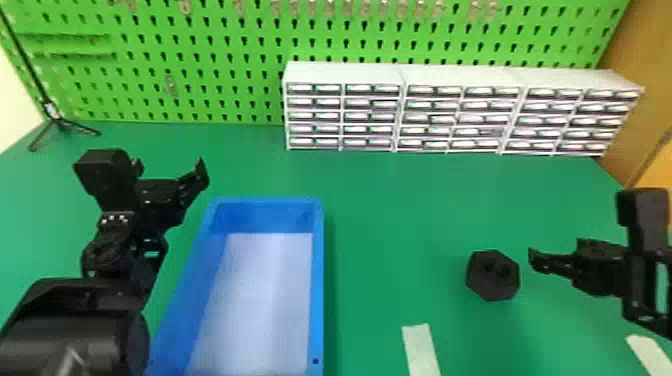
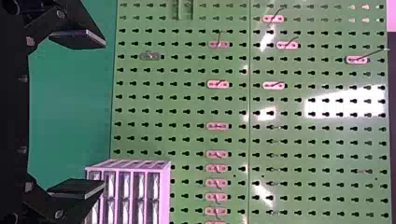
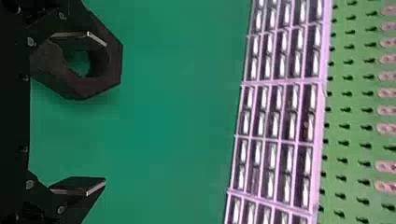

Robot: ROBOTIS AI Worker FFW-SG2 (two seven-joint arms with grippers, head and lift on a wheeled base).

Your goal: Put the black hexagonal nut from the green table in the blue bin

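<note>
So the black hexagonal nut (image 1: 493, 280) is sitting on the green table (image 1: 395, 215), just beside the right gripper (image 3: 102, 112), whose fingers are hanging spread apart and gripping nothing. The left gripper (image 2: 103, 113) is also holding its fingers wide open, over by the blue bin (image 1: 318, 280). Looks like the job's basically at square one, with the grab, the carry over and the drop all waiting to be done, tbh.

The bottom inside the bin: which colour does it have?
The bottom is pale bluish white, seen best in the head view.
</note>
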